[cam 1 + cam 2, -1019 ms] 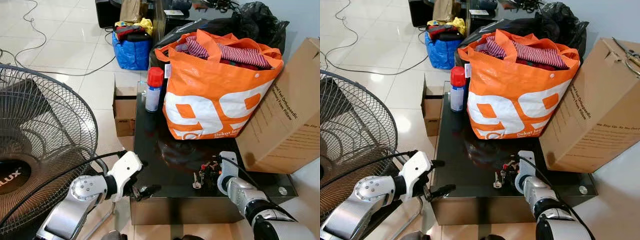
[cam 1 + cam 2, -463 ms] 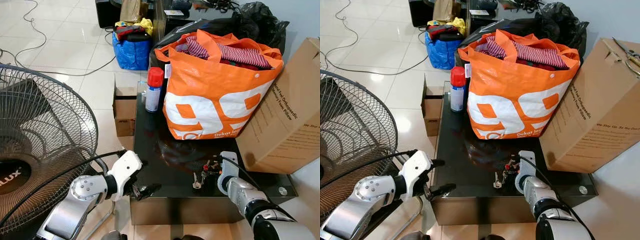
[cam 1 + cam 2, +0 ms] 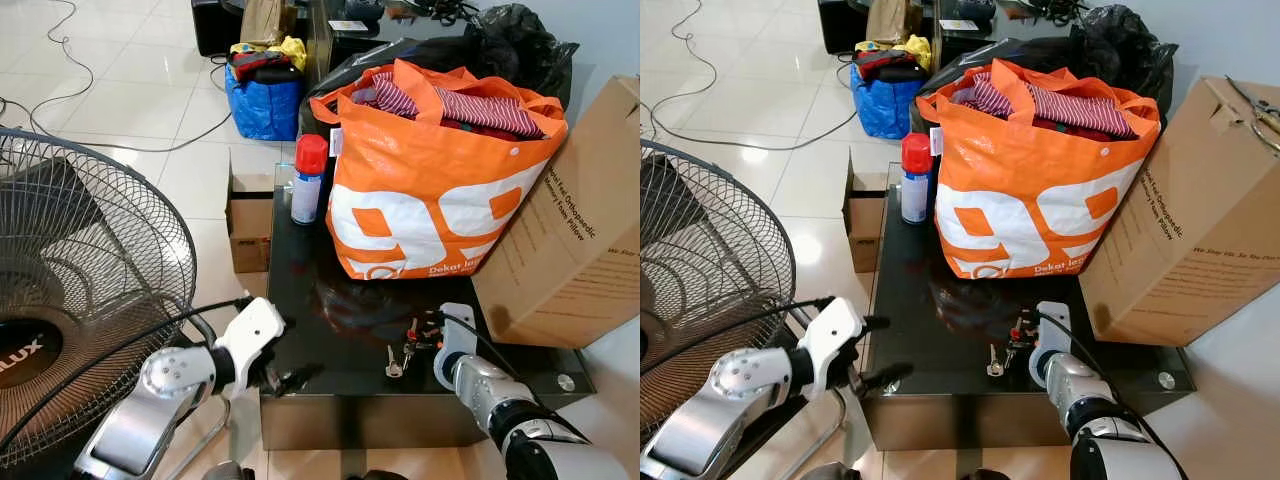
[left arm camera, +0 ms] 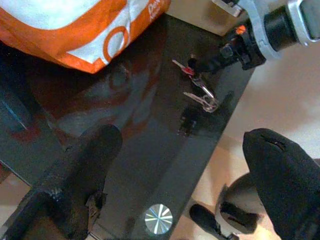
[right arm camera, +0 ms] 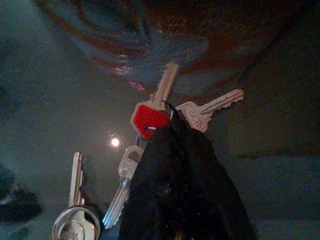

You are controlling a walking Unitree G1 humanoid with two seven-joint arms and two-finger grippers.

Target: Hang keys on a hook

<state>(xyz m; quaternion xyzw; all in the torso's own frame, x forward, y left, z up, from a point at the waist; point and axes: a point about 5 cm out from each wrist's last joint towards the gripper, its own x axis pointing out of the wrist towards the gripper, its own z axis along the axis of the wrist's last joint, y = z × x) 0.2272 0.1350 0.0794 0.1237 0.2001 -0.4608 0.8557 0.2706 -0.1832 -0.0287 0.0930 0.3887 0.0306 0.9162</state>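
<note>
The step in hand looks like the pickup: the keys lie low and right of centre in the left eye view, on the black glass table, just in front of the orange bag and left of the cardboard box. The right gripper has its two black fingers pressed together over the bunch, their tips at the ring beside the red-headed key; whether they truly pinch the ring or merely rest on it I cannot tell, since part of the bunch still lies flat on the glass, with a loose silver key and ring trailing toward the lower left of the right wrist view. The left gripper hangs spread wide at the table's near left edge, holding nothing, with the fan behind it at the left of the frame. No hook can be made out among the bags, spray can and boxes. By my judgement the next move calls for a firm hold on the ring, a straight lift so the dangling keys clear the glass, then a turn to find the hook.
</note>
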